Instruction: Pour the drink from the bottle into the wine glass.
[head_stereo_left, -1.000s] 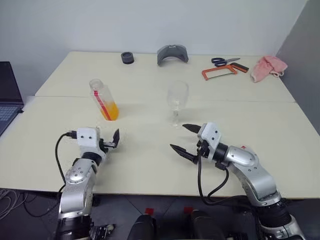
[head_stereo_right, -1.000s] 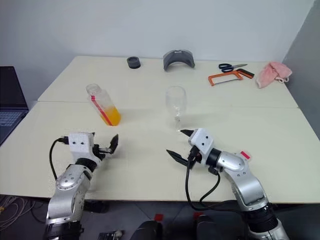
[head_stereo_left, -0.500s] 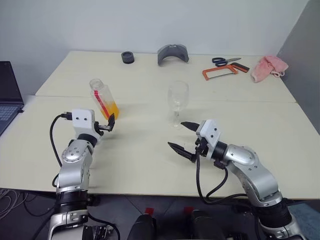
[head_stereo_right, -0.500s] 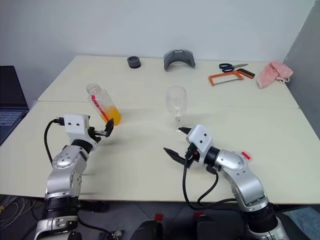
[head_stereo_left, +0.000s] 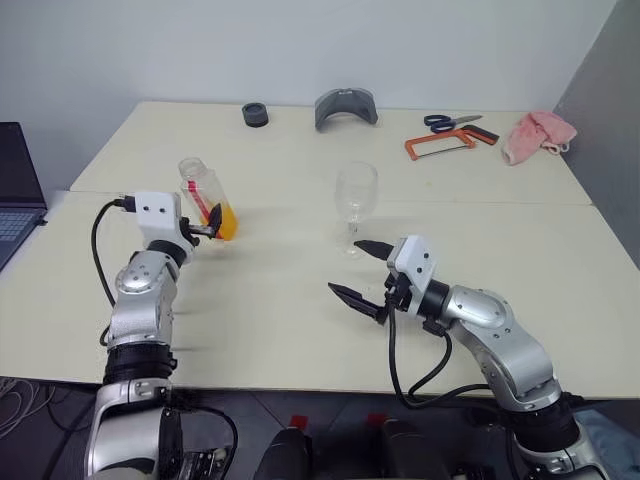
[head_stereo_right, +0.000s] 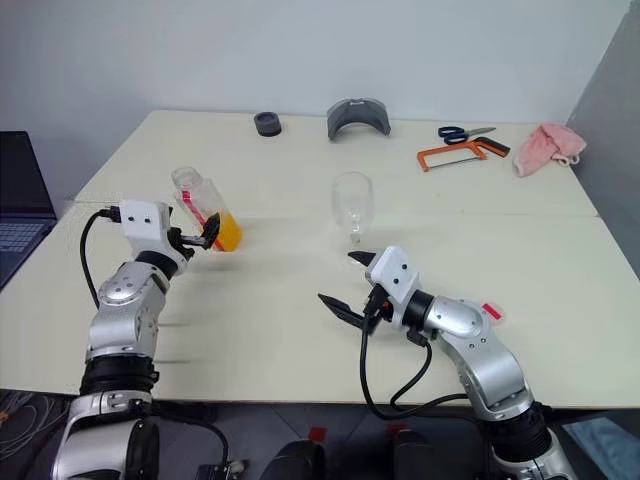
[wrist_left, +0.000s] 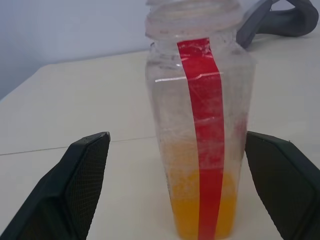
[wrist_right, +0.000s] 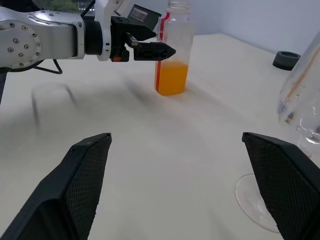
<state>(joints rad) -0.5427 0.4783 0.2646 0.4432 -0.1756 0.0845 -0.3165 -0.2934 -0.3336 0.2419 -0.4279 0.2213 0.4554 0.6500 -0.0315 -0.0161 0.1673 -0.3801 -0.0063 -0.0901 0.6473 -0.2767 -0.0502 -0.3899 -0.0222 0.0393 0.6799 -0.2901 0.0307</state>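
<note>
Reaching level toward the bottle (head_stereo_left: 207, 201), the left gripper (head_stereo_left: 208, 226) has its two black fingers spread wide, released, with nothing between them; in the left wrist view the bottle (wrist_left: 200, 125) stands framed in the gap between the fingers (wrist_left: 75, 185), apart from both. The bottle stands upright on the near table (head_stereo_left: 280, 330), close to the seam with the far table, uncapped, with a red stripe down its side and the orange drink (head_stereo_left: 224, 222) filling only its lowest part. The right gripper (head_stereo_left: 362, 269) hovers well above the table in front of the robot, its fingers also splayed apart and empty, pointing leftward across the tabletop. Just beyond it stands the wine glass (head_stereo_left: 355, 203), upright and empty, its round foot on the table; in the right wrist view the foot and part of the bowl (wrist_right: 300, 100) show close beside one finger. The glass and the bottle stand well apart. On the far table lie a small black ring (head_stereo_left: 255, 115), a grey curved piece (head_stereo_left: 345, 108), scissors (head_stereo_left: 450, 122), an orange-framed hacksaw (head_stereo_left: 440, 146) and a pink cloth (head_stereo_left: 536, 136). A laptop (head_stereo_left: 18, 190) sits at the left edge.
</note>
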